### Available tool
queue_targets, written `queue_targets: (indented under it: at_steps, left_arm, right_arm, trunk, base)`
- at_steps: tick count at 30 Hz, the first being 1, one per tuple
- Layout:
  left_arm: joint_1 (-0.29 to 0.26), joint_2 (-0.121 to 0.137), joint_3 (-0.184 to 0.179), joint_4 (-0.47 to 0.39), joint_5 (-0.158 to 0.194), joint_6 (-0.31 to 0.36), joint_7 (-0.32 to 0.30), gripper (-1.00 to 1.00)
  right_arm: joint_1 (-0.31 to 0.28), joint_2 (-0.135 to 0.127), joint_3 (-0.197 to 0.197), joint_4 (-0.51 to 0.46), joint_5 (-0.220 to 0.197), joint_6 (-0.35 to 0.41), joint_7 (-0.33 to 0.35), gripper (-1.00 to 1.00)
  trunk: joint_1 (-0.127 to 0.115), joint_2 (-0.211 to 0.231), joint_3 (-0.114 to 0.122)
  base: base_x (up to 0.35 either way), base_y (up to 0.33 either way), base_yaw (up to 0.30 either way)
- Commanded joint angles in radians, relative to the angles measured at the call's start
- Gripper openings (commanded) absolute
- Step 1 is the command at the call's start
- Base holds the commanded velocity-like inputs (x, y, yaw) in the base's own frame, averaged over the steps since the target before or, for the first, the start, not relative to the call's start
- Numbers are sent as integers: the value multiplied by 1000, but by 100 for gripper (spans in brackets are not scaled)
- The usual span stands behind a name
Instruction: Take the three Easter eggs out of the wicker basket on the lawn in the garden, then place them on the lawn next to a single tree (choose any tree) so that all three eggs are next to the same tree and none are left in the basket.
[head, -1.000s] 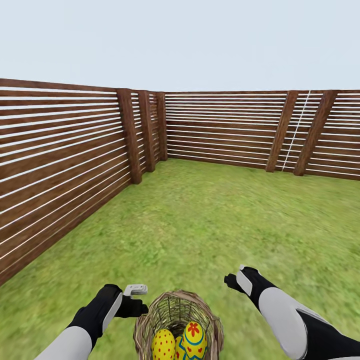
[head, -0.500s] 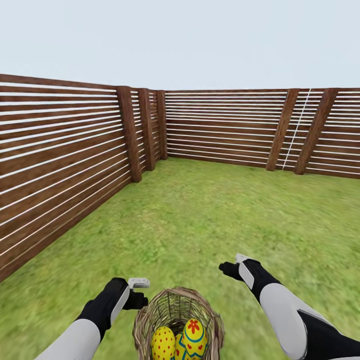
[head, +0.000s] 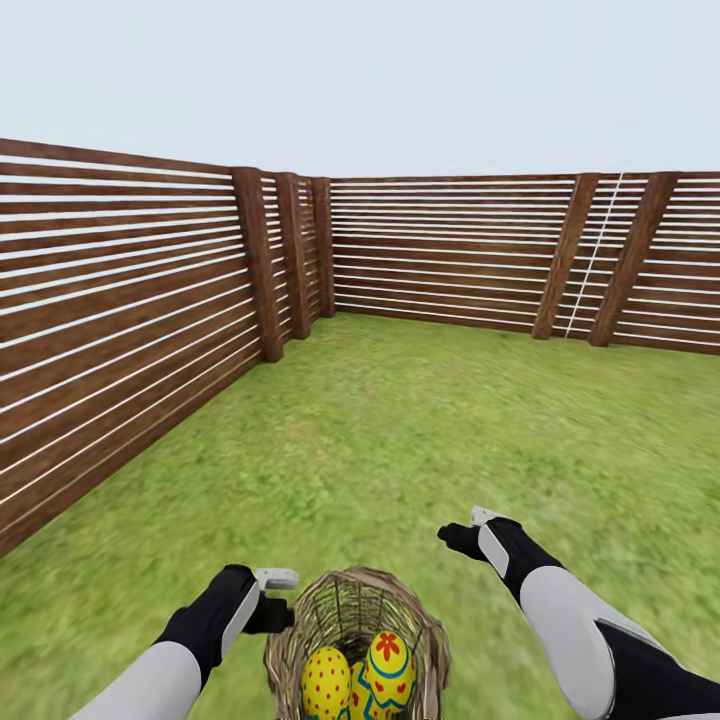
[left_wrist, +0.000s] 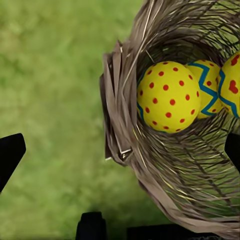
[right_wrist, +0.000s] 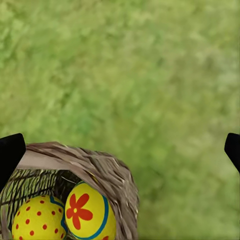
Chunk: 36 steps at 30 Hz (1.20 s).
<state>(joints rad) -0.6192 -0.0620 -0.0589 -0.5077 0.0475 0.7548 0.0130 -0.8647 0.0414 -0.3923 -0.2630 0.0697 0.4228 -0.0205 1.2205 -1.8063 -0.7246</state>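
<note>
I've got the basket (head: 356, 640) on the grass (head: 420, 440) right in front of me, three eggs (head: 389, 668) inside. Left end effector (head: 276, 596) spread beside its rim, right end effector (head: 466, 530) spread too.

This is a fenced garden outdoors: a wide patchy green grass lawn (head: 420, 430) runs to a tall brown horizontal-slat wooden fence (head: 130, 310) that turns a corner, with pale, cloudless blue sky (head: 380, 80) above its top rail.
</note>
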Motion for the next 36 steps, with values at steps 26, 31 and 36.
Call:
queue_targets:
  at_steps: [26, 31, 36]
  left_arm:
    - [-1, -1, -4, 4, 38, -9, -10, 100]
    - [-1, 0, -4, -3, 39, -10, -10, 100]
    - [-1, 1, -4, -7, 40, -12, -10, 100]
  right_arm:
    - [0, -106, -5, -18, 7, 70, 594, 100]
    - [0, -105, -5, -18, 7, 70, 597, 100]
    - [0, -104, -5, -18, 7, 71, 597, 100]
  trunk:
    - [100, -183, -83]
    - [119, -218, -98]
    - [138, -253, -114]
  base:
    - [0, 0, 0]
    - [0, 0, 0]
    - [0, 0, 0]
